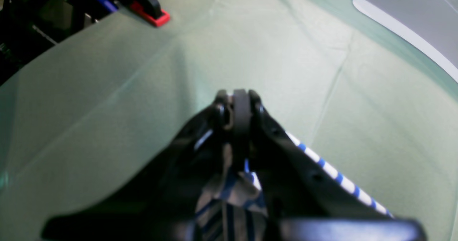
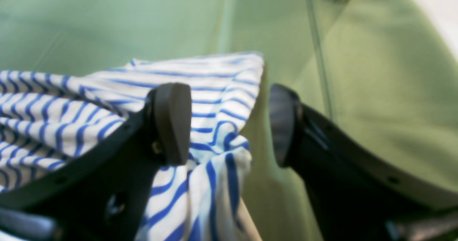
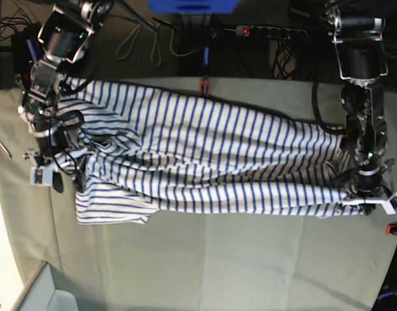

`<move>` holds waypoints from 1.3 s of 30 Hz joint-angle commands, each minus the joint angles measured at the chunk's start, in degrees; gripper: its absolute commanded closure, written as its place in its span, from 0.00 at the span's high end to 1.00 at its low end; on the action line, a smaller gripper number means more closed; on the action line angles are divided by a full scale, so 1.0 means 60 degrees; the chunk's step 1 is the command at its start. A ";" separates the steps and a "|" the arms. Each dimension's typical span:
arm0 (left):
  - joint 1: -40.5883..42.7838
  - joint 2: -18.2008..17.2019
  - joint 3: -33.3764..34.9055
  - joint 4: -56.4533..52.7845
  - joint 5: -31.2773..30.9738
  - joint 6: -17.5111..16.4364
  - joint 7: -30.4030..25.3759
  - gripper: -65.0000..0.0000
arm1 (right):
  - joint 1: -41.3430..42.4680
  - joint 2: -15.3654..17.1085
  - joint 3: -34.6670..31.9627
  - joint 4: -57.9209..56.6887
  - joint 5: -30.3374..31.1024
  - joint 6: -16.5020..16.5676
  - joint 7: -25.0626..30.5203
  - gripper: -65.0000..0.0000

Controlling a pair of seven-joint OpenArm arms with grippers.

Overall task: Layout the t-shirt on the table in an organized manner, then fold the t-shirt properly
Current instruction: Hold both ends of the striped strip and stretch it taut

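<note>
Base view: you have one t-shirt (image 3: 204, 162), two arms, one table (image 3: 204, 259), two red clamps visible. Right gripper (image 3: 56, 172) sits at the shirt's left end; its wrist view shows the jaws parted, striped cloth bunched against one finger (image 2: 170, 121), nothing pinched. The shirt lies stretched across the table's middle. Left gripper (image 3: 366, 197) at the shirt's right end is clamped on cloth (image 1: 229, 201); that view is blurred.
</note>
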 commanded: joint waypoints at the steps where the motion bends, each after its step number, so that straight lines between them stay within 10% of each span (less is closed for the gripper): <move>1: -0.0189 -0.0140 -0.0034 0.0214 0.0060 -0.0035 -0.0282 0.00 | 0.0620 0.0212 -0.0013 -0.0163 0.0197 0.0148 0.0056 0.55; 10: -0.0189 -0.0111 -0.0034 0.0272 0.0060 -0.0035 -0.0267 0.00 | 0.4181 0.1780 -0.0028 -0.5203 0.0168 0.0148 -0.1907 0.54; 13: -0.0189 -0.0111 -0.0034 0.0346 0.0060 -0.0035 -0.0267 0.00 | 0.4459 0.2117 -0.0028 -0.6171 0.0168 -0.0592 -0.1893 0.55; 24: -0.0233 -0.0111 -0.0034 0.0375 0.0060 -0.0035 -0.0267 0.00 | 0.3653 0.1941 -0.1816 -0.6376 0.0183 -0.0695 -0.1893 0.54; 33: -0.0248 -0.0111 -0.0034 0.0375 0.0060 -0.0035 -0.0282 0.00 | 0.3976 0.1868 -0.2416 -0.6346 0.0227 -0.1046 -0.1834 0.00; 39: -0.0775 -0.0111 0.0039 0.0390 0.0060 -0.0035 -0.0238 0.00 | 0.4400 0.2117 -0.2416 -0.6332 0.0256 -0.1383 -0.0193 0.00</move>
